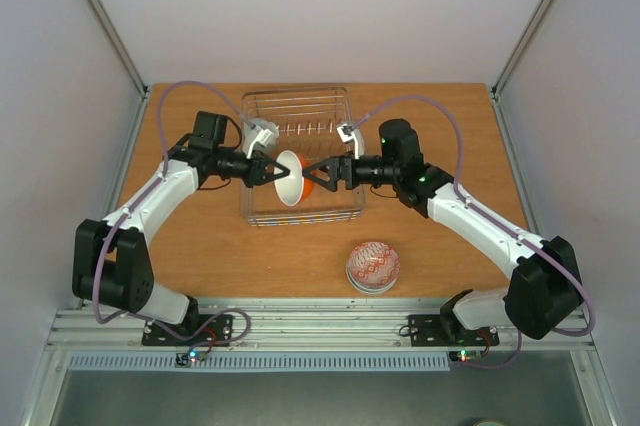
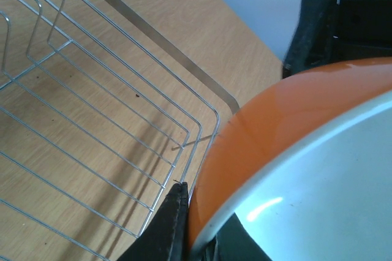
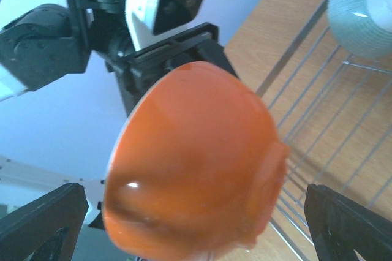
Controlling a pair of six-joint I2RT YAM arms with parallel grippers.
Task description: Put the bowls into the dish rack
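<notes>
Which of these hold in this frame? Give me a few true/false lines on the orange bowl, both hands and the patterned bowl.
1. The left hand is shut on the orange bowl. True.
2. The right hand is clamped on the orange bowl. False: its jaws stand wide open, one on each side of the bowl.
3. The orange bowl is held over the dish rack. True.
4. The patterned bowl sits inside the dish rack. False: it sits on the table, outside the rack and nearer the arm bases.
5. The orange bowl is orange inside too. False: its inside is white.
</notes>
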